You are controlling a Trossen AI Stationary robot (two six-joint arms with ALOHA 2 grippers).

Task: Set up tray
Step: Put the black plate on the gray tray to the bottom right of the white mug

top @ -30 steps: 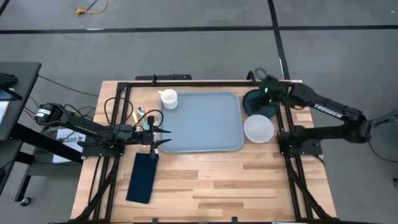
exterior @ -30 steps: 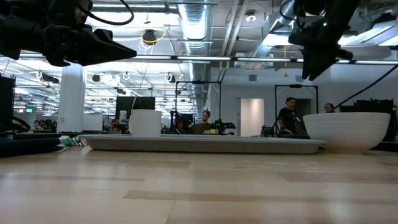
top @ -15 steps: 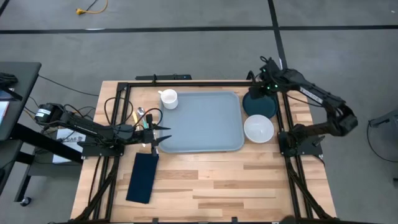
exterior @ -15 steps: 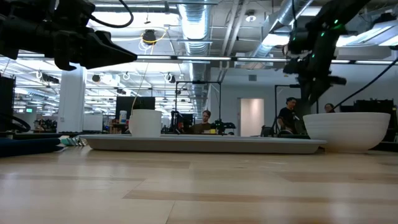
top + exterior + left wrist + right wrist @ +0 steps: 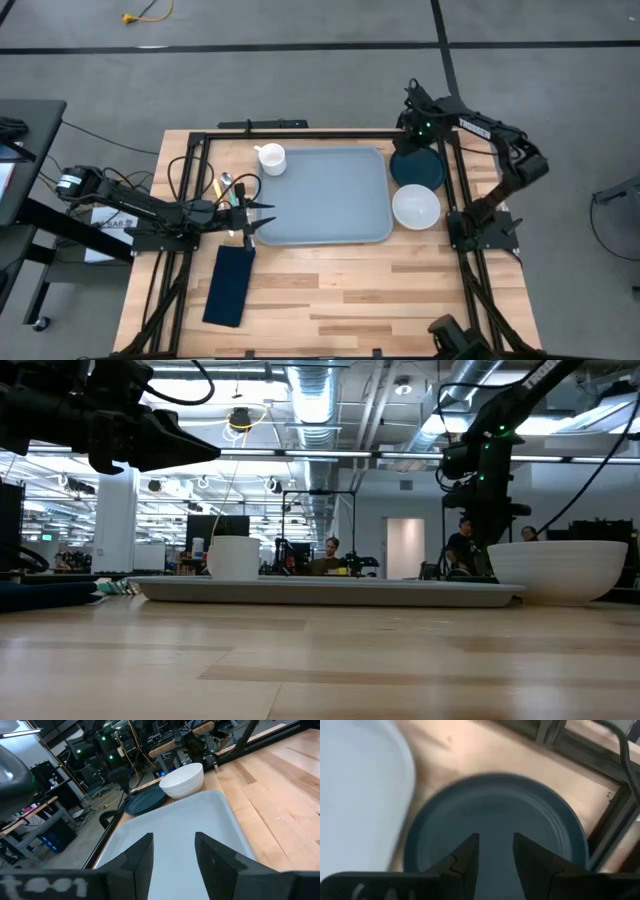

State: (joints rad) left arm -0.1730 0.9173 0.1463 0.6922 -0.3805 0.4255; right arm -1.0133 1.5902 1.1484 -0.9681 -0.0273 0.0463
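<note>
The grey-blue tray lies flat in the middle of the table. My left gripper is open and level at the tray's left edge, its fingers over the tray floor. My right gripper points down, open, above the far part of a dark teal plate; the plate fills its wrist view under the empty fingers. In the low view it hangs clear above the table. A white mug stands at the tray's far left corner.
A white bowl sits on the table right of the tray, just near of the plate. A folded navy napkin lies at the near left, and cutlery lies left of the tray. Black frame rails run along the table's edges.
My right gripper has come down and gone toward the table's far edge and a little leftward, tipping until it points down over the plate. Its arm has folded back at the elbow.
</note>
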